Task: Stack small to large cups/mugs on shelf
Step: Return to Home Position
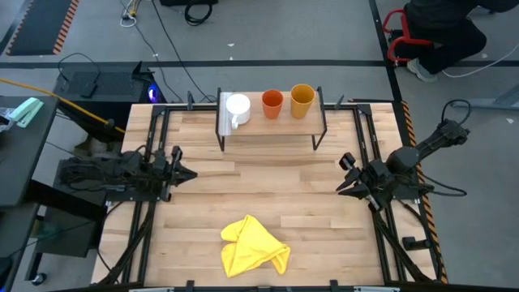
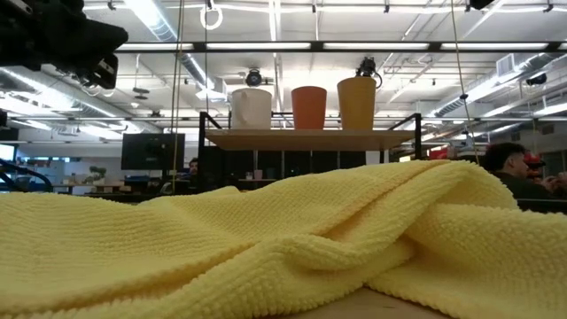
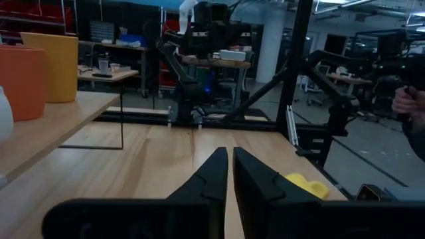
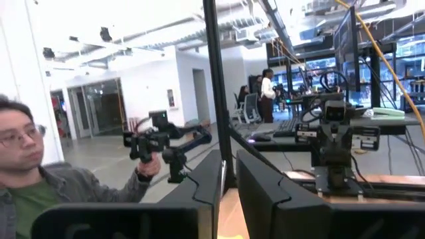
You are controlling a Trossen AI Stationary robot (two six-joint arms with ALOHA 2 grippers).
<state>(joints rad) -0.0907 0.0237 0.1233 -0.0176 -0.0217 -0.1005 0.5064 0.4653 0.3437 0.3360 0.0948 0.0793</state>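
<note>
The white mug (image 1: 238, 108), the red-orange cup (image 1: 272, 103) and the yellow-orange cup (image 1: 302, 100) stand side by side on the shelf board (image 1: 272, 123) at the table's far middle. The low view shows them in the same row: the white mug (image 2: 251, 107), the red-orange cup (image 2: 309, 107) and the yellow-orange cup (image 2: 357, 103). My left gripper (image 1: 188, 173) is shut and empty at the table's left, also seen in its wrist view (image 3: 230, 166). My right gripper (image 1: 342, 188) is slightly open and empty at the table's right, also seen in its wrist view (image 4: 229, 179).
A crumpled yellow cloth (image 1: 253, 246) lies near the table's front edge and fills the low view's foreground (image 2: 283, 239). Bare wood lies between the two grippers. Black frame rails (image 1: 154, 146) run along both sides. A person (image 4: 40, 179) sits beyond the table's right.
</note>
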